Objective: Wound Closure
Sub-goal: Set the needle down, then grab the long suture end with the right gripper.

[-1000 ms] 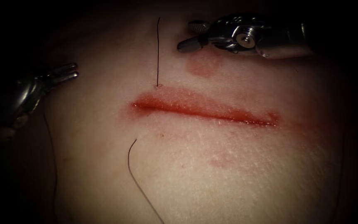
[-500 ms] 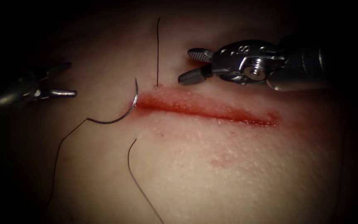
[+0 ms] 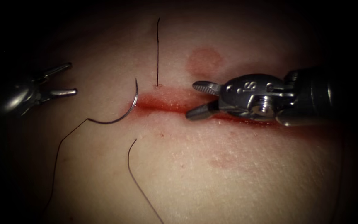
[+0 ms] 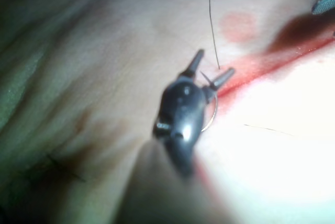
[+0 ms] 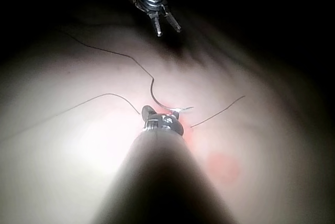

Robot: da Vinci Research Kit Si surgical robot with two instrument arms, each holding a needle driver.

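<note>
Right steel needle driver (image 3: 195,99) hovering over red cut (image 3: 166,104), jaws apart, holding nothing. Left steel driver (image 3: 69,79) also gaping, empty. Curved steel needle (image 3: 125,112) lying loose on pale tissue (image 3: 228,174), between both drivers, dark thread (image 3: 63,145) trailing. Risk, judging: clumsy grab skidding needle, snagging thread.

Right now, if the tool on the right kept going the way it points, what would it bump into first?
Probably the needle lying loose at the cut's left end. The right tool points left along the cut, fingers open, holding nothing. Its height above the tissue is unclear.
</note>
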